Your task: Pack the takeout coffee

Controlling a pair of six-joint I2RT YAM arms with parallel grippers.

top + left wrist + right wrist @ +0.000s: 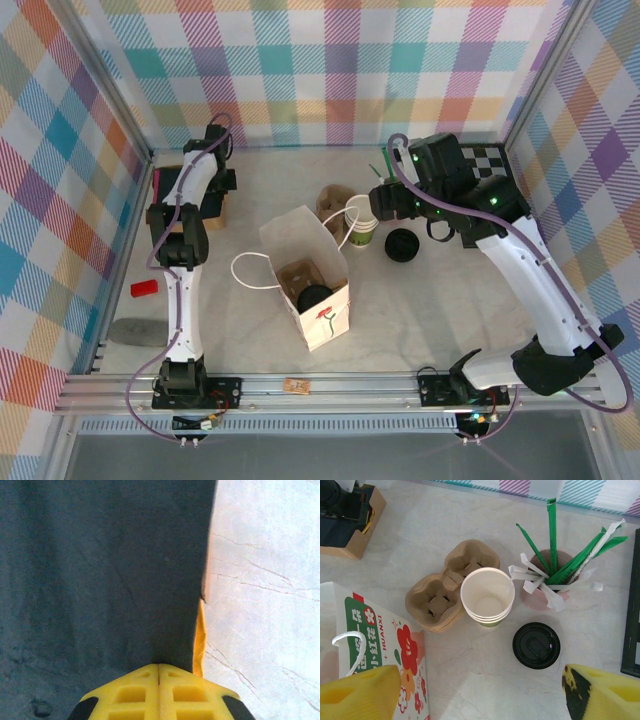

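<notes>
My left gripper (159, 679) has its fingers (130, 694) pressed together, with nothing visible between them, close against a dark surface (100, 570). My right gripper (481, 680) stands spread wide above the loose lid (536, 645) and the cup stack (487, 596). The coffee (315, 296) sits inside the bag (327, 318), well apart from both.
</notes>
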